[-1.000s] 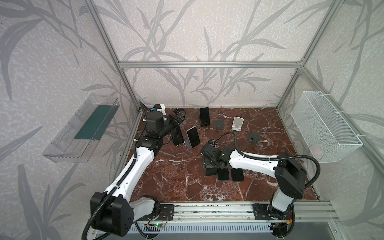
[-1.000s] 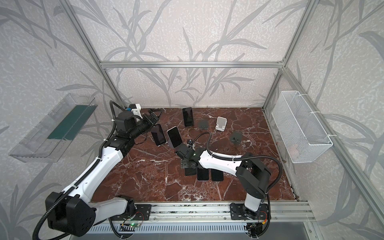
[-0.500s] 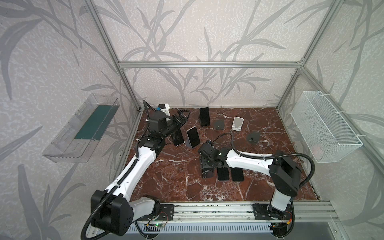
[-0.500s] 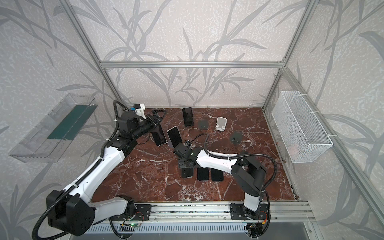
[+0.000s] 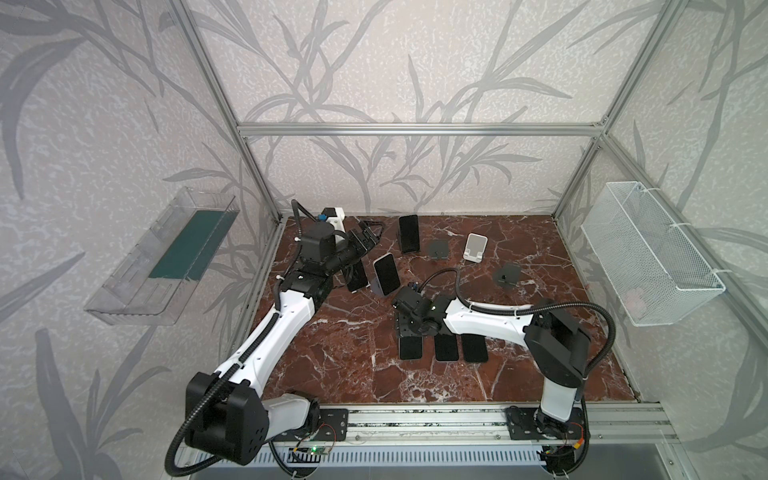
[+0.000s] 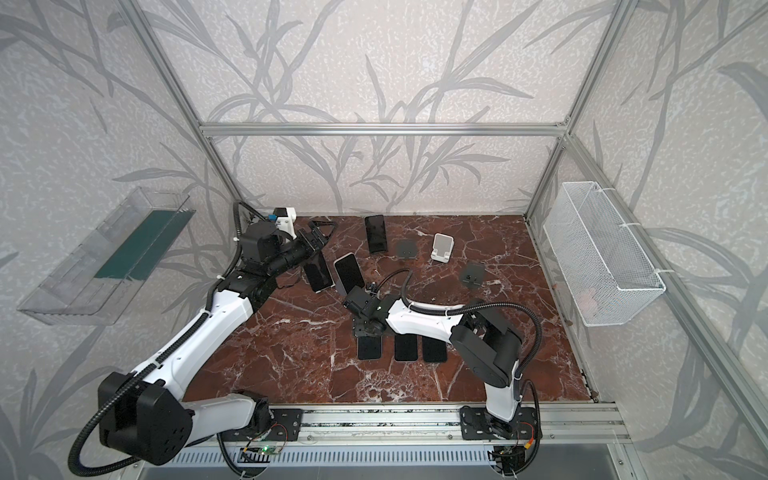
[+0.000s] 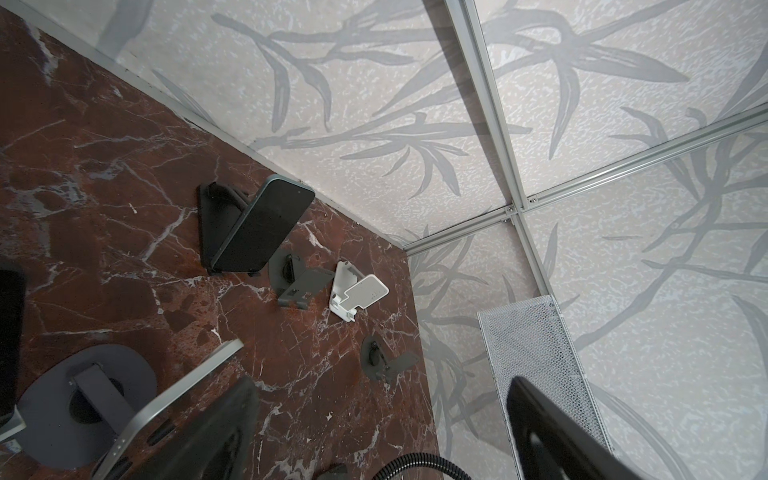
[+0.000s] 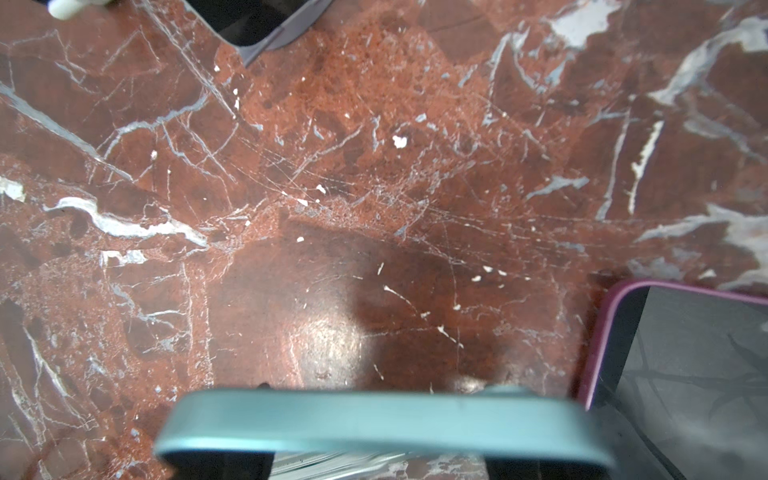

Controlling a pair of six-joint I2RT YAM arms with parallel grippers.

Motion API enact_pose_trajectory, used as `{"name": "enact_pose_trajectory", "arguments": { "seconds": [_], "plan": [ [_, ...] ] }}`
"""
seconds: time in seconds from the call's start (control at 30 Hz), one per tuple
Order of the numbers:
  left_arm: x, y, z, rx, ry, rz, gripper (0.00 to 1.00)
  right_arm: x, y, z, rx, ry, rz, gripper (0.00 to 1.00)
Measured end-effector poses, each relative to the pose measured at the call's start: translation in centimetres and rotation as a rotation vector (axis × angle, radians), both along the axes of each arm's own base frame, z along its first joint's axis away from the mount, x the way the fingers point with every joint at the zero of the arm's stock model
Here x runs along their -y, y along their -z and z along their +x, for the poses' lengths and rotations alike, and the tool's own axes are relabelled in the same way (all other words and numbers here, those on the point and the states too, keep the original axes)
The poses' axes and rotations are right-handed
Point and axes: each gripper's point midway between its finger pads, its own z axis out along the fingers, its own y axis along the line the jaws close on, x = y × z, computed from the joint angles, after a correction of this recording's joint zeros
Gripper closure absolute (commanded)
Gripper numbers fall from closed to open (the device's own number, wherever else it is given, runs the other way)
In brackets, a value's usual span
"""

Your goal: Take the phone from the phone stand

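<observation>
Right gripper [image 5: 409, 330] shifted left, teal phone [image 8: 374, 419] clamped beside purple-cased phone [image 8: 681, 374].

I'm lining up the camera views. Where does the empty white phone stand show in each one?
In a top view: white stand, back right of centre.
In a top view: same spot.
Left wrist: mid-picture.
Right wrist: not in it.
Landmark: dark phone propped by the back wall.

Still gripped, teal phone [image 8: 374, 419] is beside purple-edged phone [image 8: 685, 374].
</observation>
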Motion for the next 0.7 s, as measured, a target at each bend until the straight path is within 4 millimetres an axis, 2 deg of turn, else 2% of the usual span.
{"name": "enact_pose_trajectory", "arguments": {
  "seconds": [0.3,0.53,0.7],
  "plan": [
    [0.8,1.2,0.6,-0.028,0.028,-0.002,0.07,0.1,1.5,-0.1,-0.024,0.017,-0.018,0.38],
    [1.2,1.2,0.4,-0.030,0.042,-0.004,0.07,1.1,2.7,-0.2,-0.030,0.041,-0.065,0.35],
    [1.2,1.2,0.5,-0.026,0.031,0.005,0.07,1.3,2.8,0.0,-0.021,0.049,-0.085,0.32]
  ]
}}
